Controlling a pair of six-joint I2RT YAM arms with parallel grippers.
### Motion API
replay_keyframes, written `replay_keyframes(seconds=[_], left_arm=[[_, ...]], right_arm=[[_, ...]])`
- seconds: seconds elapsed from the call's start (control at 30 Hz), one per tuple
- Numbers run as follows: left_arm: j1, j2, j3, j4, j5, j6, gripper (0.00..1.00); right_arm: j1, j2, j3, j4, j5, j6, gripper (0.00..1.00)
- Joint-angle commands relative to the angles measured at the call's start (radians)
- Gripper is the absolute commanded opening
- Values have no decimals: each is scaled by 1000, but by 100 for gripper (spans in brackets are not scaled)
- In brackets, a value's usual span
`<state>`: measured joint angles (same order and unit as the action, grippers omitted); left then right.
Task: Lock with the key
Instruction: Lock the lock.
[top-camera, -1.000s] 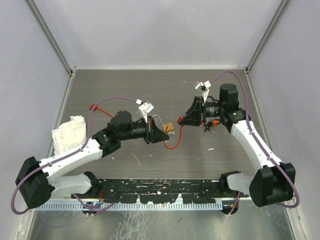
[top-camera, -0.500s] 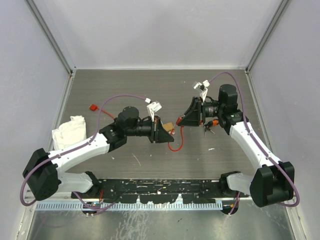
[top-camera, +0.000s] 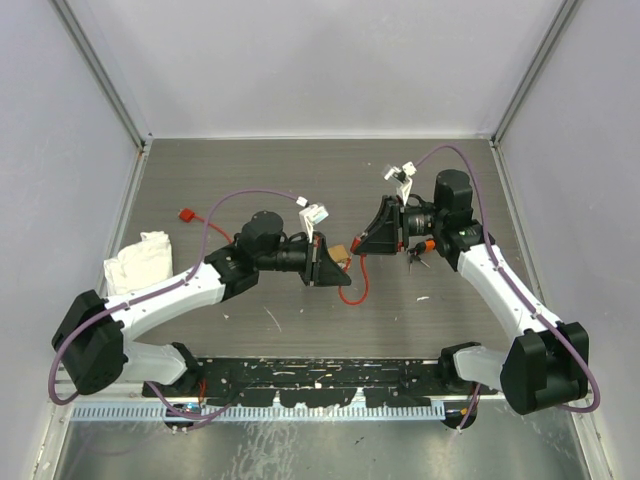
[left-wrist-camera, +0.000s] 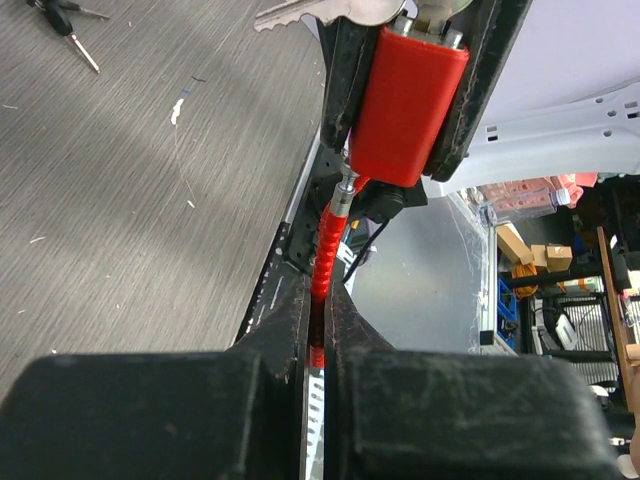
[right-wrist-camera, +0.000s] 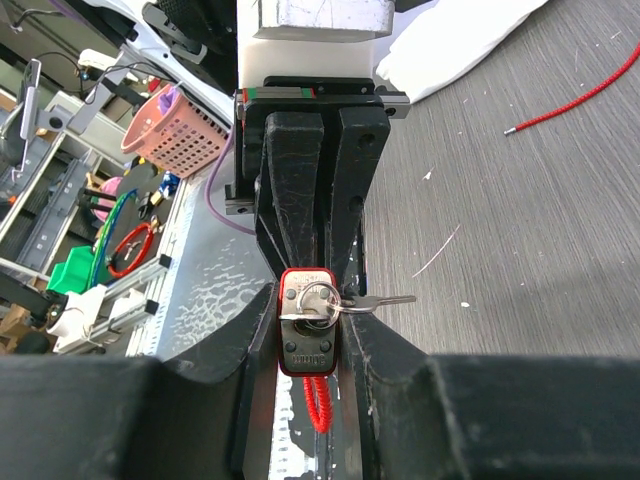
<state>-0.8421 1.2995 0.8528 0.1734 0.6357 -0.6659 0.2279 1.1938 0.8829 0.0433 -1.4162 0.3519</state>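
1. Right gripper (right-wrist-camera: 307, 322) is pinched nearly shut on the red lock (right-wrist-camera: 305, 348), which fills the gap between its fingertips. The keyhole face is turned back toward its own wrist.
2. Just behind those fingertips, on the palm side, a silver key (right-wrist-camera: 320, 302) on a ring appears to sit in the keyhole. A second blade sticks out sideways past one finger.
3. Straight ahead, tip to tip, the left gripper (left-wrist-camera: 322, 298) is clamped tight on the red cable (left-wrist-camera: 330, 225), just short of where it enters the lock.
4. Well behind the right gripper, under its forearm, the dark-headed key bunch (top-camera: 415, 260) lies loose on the table (top-camera: 300, 180). Neither hand holds it.
5. The step looks like pushing the cable's metal end into the lock. The right hand would then likely have to let go of the body and take the key head. Meanwhile the left holds only a limp cable, so the lock may swing.
6. Compared with a second ago, the left arm has pushed in toward the right hand and closed the gap. The right has barely shifted.
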Motion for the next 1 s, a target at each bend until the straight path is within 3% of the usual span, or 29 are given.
replay_keyframes(seconds=[0.0,0.7,0.97], left_arm=[[0,-11,37,82,10,-6,0],[0,-60,21,94,14,-4,0],[0,-45,24,134,-46,-24,0]], right_arm=[[20,-16,1,49,-23,16,1],[7,-16,25,46,-9,34,1],[17,-34,2,47,-6,36,1]])
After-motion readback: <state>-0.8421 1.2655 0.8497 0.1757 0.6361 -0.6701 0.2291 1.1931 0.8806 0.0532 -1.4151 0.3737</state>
